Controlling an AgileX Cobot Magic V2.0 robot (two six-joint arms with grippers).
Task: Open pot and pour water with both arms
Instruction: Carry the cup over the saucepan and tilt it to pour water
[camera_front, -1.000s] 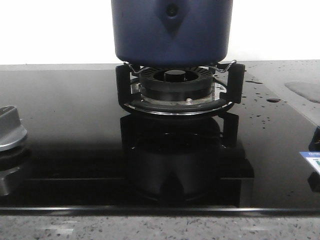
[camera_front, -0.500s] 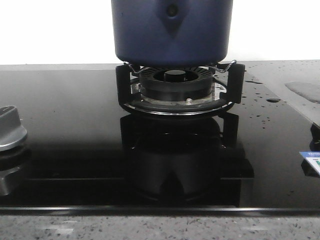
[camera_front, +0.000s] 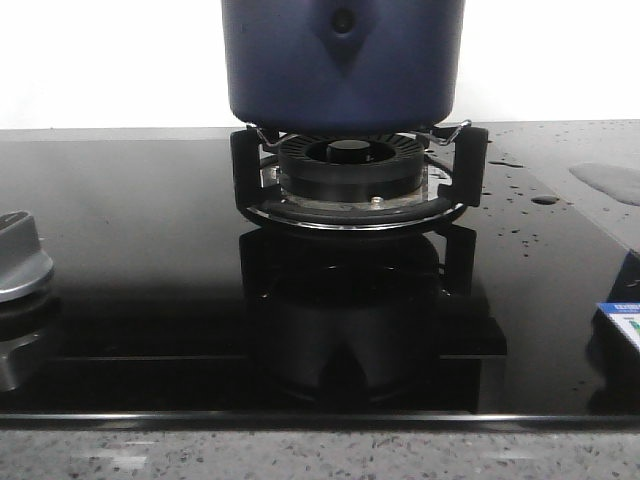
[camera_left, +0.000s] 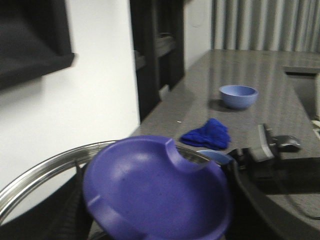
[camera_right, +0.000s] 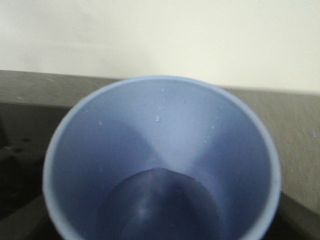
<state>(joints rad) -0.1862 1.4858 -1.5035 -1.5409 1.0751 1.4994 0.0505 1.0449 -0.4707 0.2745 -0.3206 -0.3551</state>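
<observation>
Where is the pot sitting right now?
In the front view, the pot sits centred at the top, resting on the burner grate of the black glass hob.

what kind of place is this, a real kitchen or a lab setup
Most likely a kitchen counter, real or mock-up I cannot tell. A dark navy-blue round metal pot sits on a black gas burner ring set in a glossy black glass hob, with a speckled grey stone countertop in front and water drops on the glass.

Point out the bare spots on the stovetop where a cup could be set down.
Bare glass lies left of the burner, between it and the knob, and along the front edge. The pot fills the burner. The right side is crowded: water and a label.
</observation>
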